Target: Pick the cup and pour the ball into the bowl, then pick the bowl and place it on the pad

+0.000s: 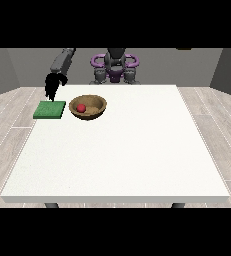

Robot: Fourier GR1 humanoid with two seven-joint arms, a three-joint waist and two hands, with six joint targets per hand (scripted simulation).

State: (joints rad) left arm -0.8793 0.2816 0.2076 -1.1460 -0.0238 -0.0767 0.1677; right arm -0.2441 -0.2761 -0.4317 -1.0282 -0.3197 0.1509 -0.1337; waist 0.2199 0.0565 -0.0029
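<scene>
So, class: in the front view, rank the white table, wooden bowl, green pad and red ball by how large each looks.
1. White table, by far the largest.
2. Wooden bowl.
3. Green pad: close to the bowl in looks, so the order of these two is unsure.
4. Red ball, the smallest, lying inside the bowl.

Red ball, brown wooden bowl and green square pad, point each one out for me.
Red ball [81, 107], front view, on its top surface.
Brown wooden bowl [98, 103], front view, on its inner wall.
Green square pad [50, 110], front view, on its flat centre.

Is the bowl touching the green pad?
Apart. The front view shows a strip of white table between the bowl and the pad.
</scene>
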